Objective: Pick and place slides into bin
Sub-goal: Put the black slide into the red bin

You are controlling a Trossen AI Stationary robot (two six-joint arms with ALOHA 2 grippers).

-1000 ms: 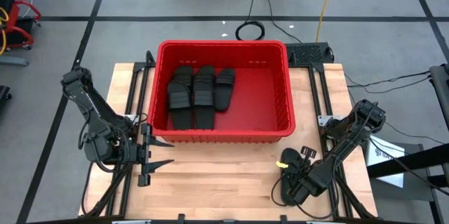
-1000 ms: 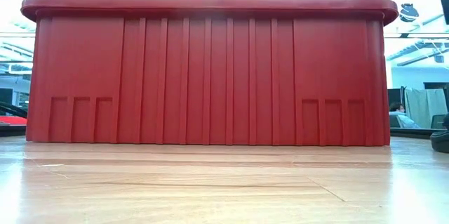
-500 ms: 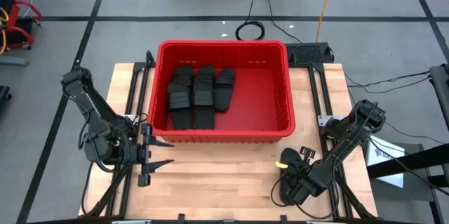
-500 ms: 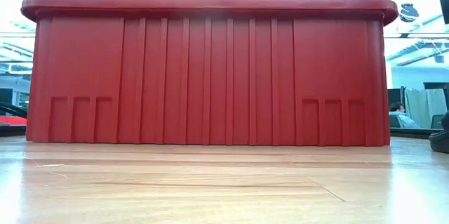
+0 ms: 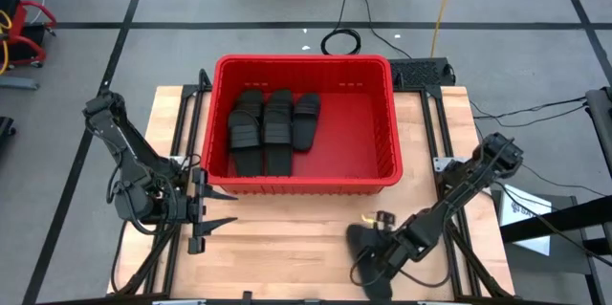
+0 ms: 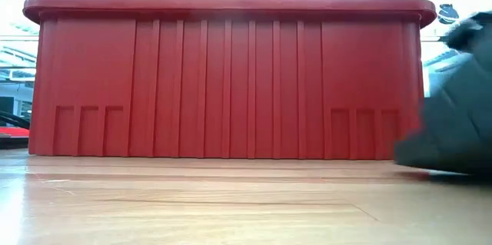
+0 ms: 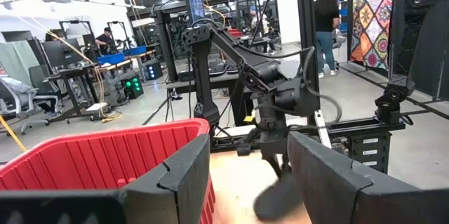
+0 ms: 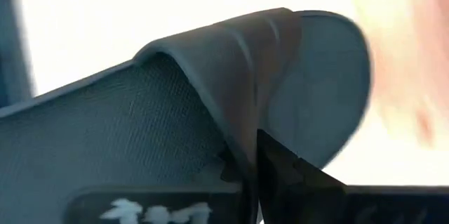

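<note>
The red bin (image 5: pixel 382 85) stands in the middle of the table. Three black slides (image 5: pixel 273 123) lie side by side on its floor, toward its left wall. My right gripper (image 5: pixel 378 240) is near the table's front edge, right of centre, shut on another black slide (image 5: pixel 360 252). That slide shows blurred in the low view (image 6: pixel 453 114) and the left wrist view (image 7: pixel 277 194). My left gripper (image 5: pixel 212 211) is open and empty at the table's left, just in front of the bin's near left corner. My right gripper holds the slide by its wide strap, at the strap's side edge (image 8: pixel 242 136), which runs down between the two fingers (image 8: pixel 291 182). The slide is tilted, its top side turned toward the wrist camera. Whether it is clear of the table I cannot tell.
The bin's right half (image 5: pixel 359 133) is bare floor. Bare wooden table (image 5: pixel 287 238) lies between the two grippers in front of the bin. Cables and frame rails (image 5: pixel 430 123) run along the table's right side. People stand in the room beyond the table (image 7: pixel 326 20).
My right gripper has gone toward the table's left edge along the front, taking the slide with it. The slide has come into the low view at its right side. The left arm has kept still.
</note>
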